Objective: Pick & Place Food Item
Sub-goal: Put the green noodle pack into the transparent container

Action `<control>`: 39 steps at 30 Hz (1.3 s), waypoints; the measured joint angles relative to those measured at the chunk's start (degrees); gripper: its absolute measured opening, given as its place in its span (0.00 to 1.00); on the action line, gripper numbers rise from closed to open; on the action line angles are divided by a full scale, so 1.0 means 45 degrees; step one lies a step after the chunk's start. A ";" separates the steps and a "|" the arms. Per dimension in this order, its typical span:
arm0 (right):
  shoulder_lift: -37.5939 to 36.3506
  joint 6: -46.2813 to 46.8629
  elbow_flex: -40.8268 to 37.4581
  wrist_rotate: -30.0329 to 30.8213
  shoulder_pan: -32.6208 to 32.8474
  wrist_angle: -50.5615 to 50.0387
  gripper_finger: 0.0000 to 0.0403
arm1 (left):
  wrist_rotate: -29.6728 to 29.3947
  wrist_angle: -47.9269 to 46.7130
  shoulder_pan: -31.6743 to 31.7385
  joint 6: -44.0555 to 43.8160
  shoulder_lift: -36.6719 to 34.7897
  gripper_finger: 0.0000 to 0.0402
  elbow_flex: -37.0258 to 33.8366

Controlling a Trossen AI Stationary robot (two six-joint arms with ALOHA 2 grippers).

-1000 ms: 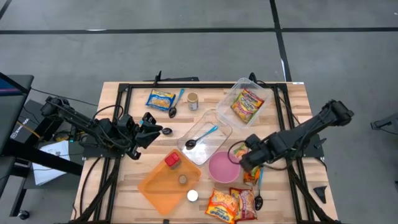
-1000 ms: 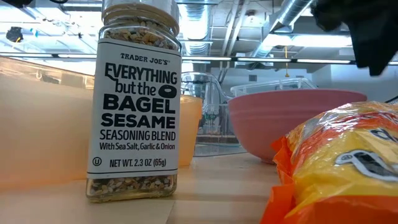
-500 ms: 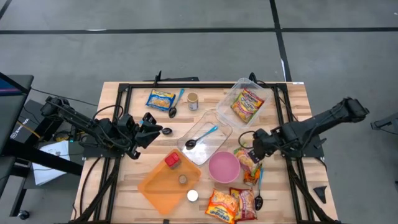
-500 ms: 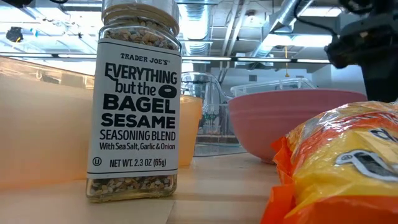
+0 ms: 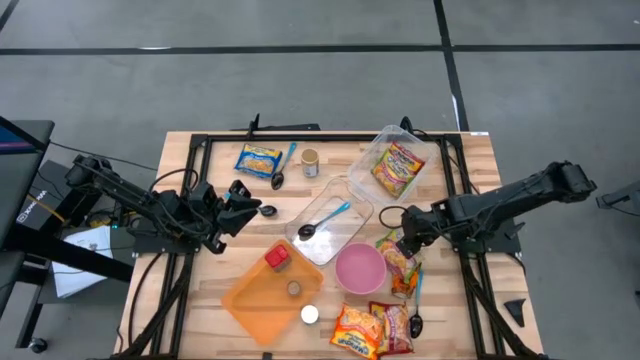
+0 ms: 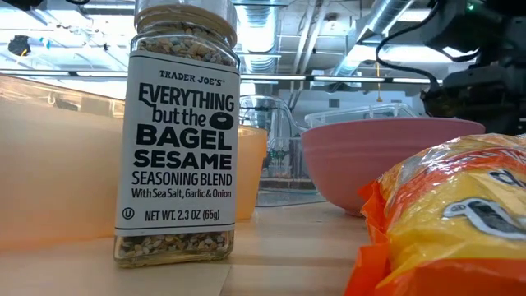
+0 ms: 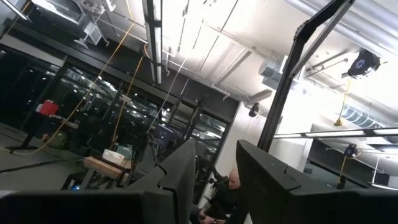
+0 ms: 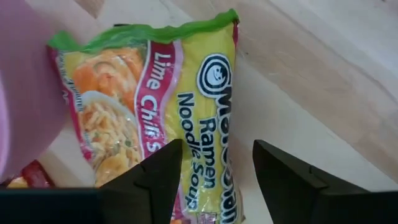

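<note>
Right gripper (image 5: 403, 243) now above ramen packet (image 8: 180, 118)

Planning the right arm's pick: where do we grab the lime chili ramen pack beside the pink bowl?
Come straight down on the ramen pack, which lies flat, and pinch across its free long edge, away from the pink bowl overlapping the other side. Right gripper is open above it.

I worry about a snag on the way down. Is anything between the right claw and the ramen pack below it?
Nothing visible. The right claw is open directly over the ramen pack, with bare table beside it. The pink bowl only borders the pack's edge.
</note>
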 joint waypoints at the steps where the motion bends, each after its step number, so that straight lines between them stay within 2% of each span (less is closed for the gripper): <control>1: 0.0000 -0.0118 -0.0056 -0.0012 -0.0008 0.0116 0.47 | -0.0005 0.0015 0.0000 -0.0005 0.0000 0.28 0.0000; 8: 0.0000 -0.0541 -0.0133 -0.0039 0.0007 0.0731 0.37 | -0.0244 0.0040 0.0000 -0.0010 0.0000 0.28 0.0000; 16: 0.0000 -0.0770 -0.0133 -0.0379 0.0041 0.1133 0.07 | -0.0257 0.0039 0.0000 -0.0005 0.0000 0.28 0.0000; 18: 0.0000 -0.0771 -0.0133 -0.0384 0.0041 0.1218 0.02 | -0.0253 0.0039 0.0000 -0.0005 0.0000 0.28 0.0000; 27: -0.0105 -0.0329 0.0616 -0.0366 0.0527 0.1029 0.00 | -0.0257 0.0034 0.0000 0.0006 0.0000 0.28 0.0000; 39: -0.0092 0.1595 0.3943 0.2028 0.2571 -0.4341 0.00 | -0.0257 -0.0082 0.0000 0.0044 0.0000 0.28 0.0000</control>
